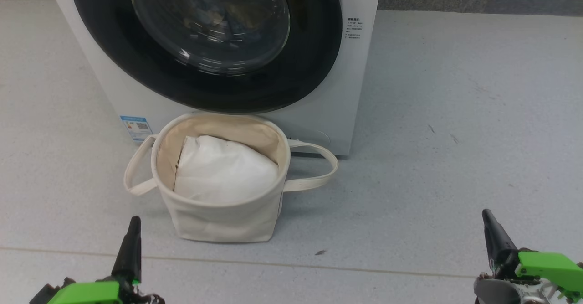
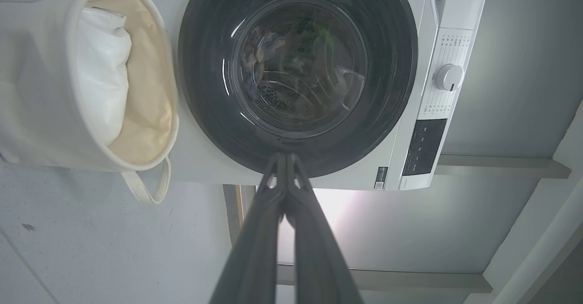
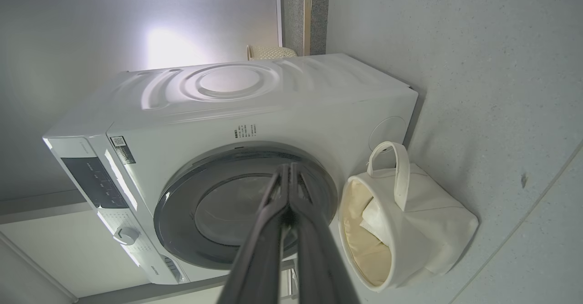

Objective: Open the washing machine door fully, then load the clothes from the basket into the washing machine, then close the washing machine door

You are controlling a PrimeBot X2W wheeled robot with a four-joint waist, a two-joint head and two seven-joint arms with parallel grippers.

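Left tool (image 1: 133,224), fingers pressed together and empty, hangs near the basket (image 1: 218,224), which holds a white bundle (image 1: 223,172). Behind it the washing machine door (image 1: 314,71) sits shut, the clothes (image 2: 266,44) still in the basket. Right tool (image 1: 486,215) is likewise together, empty. Loading is yet to start: open the door fully, then put the clothes in.

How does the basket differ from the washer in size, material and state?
The basket is far smaller than the washer. The basket is soft cream canvas; the washer is hard and white, with a black-rimmed door. The basket is open on top, with a white bundle inside; the washer's door is shut. Both stand on the grey floor, the basket just before the washer.
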